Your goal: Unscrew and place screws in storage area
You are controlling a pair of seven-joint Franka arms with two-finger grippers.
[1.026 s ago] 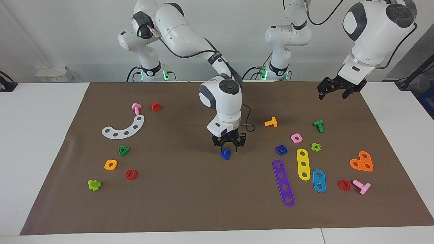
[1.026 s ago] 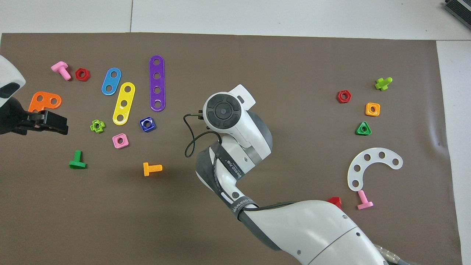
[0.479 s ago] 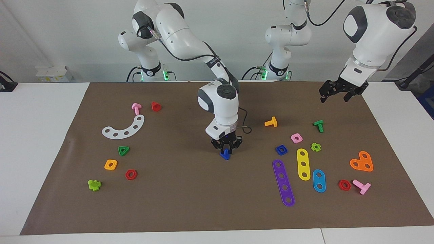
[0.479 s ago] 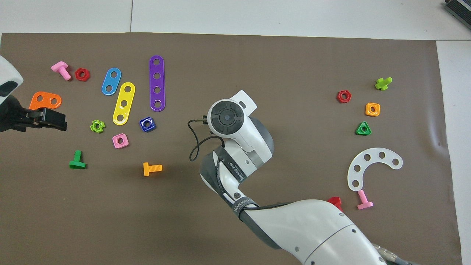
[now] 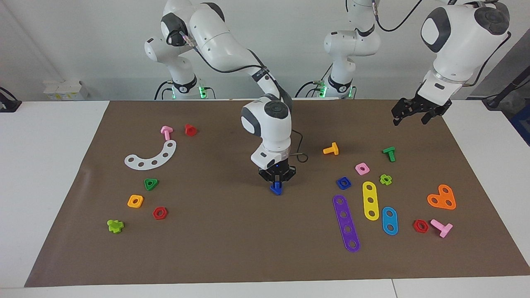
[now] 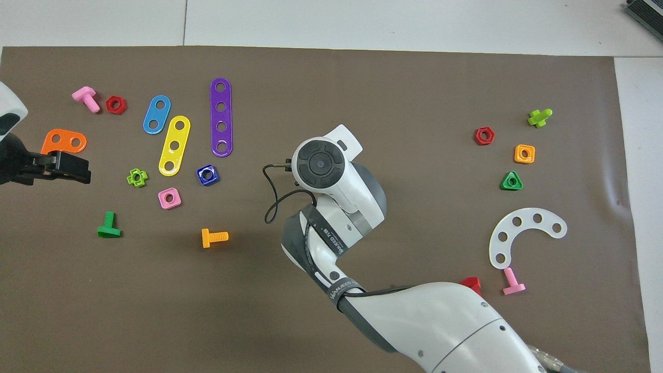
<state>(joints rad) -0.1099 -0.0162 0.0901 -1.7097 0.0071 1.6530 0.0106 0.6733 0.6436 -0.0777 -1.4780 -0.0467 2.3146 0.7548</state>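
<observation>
On the brown mat [image 5: 232,248], at about 9 o'clock from its middle in the facing view, lie a white curved strip [image 5: 152,155], a green triangular nut [image 5: 151,183] and an orange square nut [image 5: 135,201]. At the mat's centre the right gripper [image 5: 276,179] points straight down, its fingers closed together on the dark-blue bolt [image 5: 276,188], which sits at the mat surface; the overhead view hides both under the wrist. At 3 o'clock from the bolt, well apart, the dark-blue square nut [image 5: 343,182] [image 6: 207,174] lies flat beside the purple strip [image 5: 346,223], with 1 pink nut [image 5: 362,168] at its 1 o'clock. The left gripper [image 5: 416,112] [image 6: 62,167] waits raised over the mat's edge at the left arm's end; its fingers stand wide open.
</observation>
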